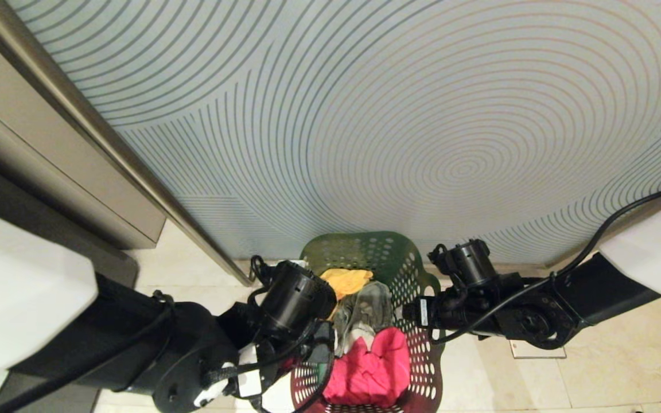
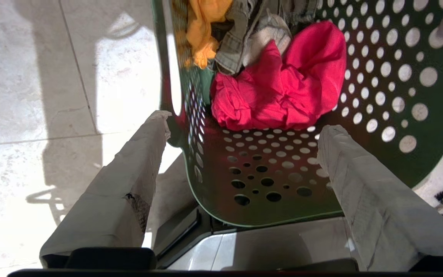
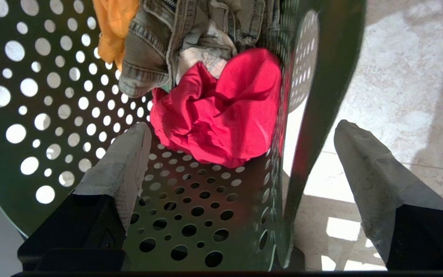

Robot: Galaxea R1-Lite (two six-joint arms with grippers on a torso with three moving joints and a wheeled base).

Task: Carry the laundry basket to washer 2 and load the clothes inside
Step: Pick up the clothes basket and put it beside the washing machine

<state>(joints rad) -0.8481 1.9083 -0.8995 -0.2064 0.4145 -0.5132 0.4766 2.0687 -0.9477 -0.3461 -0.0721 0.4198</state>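
Near end of green perforated laundry basket (image 1: 391, 258) cut off at lower frame edge, left rim hidden behind left gripper (image 2: 240, 130). Washer nowhere visible. Standing on pale stone floor (image 1: 566, 367) against a ringed wall panel (image 1: 365, 115). Jaws wide on both sides: left straddling the left wall, right gripper (image 3: 240, 132) straddling the right wall. Inside, crumpled clothes (image 1: 372, 367): mustard, grey denim, pink-red.
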